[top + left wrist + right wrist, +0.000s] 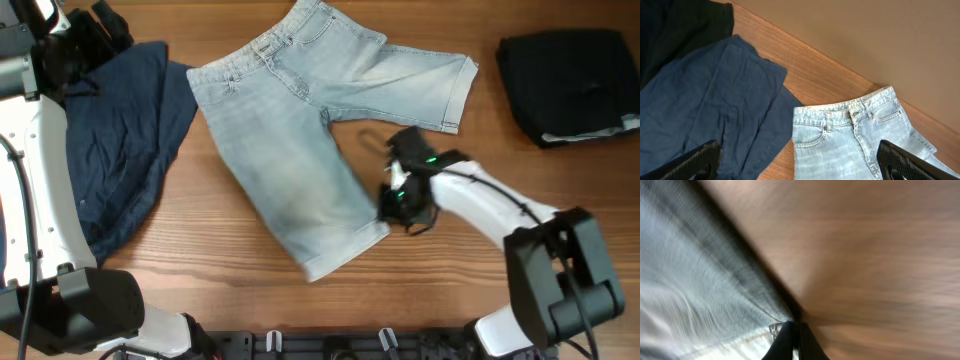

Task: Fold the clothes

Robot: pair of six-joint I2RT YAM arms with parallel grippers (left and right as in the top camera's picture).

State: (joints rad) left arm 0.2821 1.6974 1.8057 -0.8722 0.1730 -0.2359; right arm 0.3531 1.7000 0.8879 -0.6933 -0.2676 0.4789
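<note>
Closest to the lens, the right gripper [794,336] has its two dark fingers drawn together tip to tip. The frayed corner of a leg hem on the denim shorts [700,280] seems to be nipped between them, though the wrist view is smeared and shows little cloth in the bite. From that pinch the pale leg runs away to one side of the fingers, and bare wooden table [880,255] fills the other side. Further out from the grip, the held leg climbs to the waistband, and the second leg splays off flat towards the right. Past the waistband a dark navy garment [120,150] lies loosely spread, its edge touching the shorts. Behind the gripper, well apart and beyond its own arm, sits a black garment [575,85], which looks already folded. The left gripper [797,150] hovers over the navy garment with its fingers wide apart and nothing in them. The main risk I see is the shallow hold: denim is stiff and heavy, so a lift by a corner could slip free. It could also catch only the top layer, and the leg would gape open. With nothing pinning the waistband, a pull may drag the whole pair into the navy cloth.
</note>
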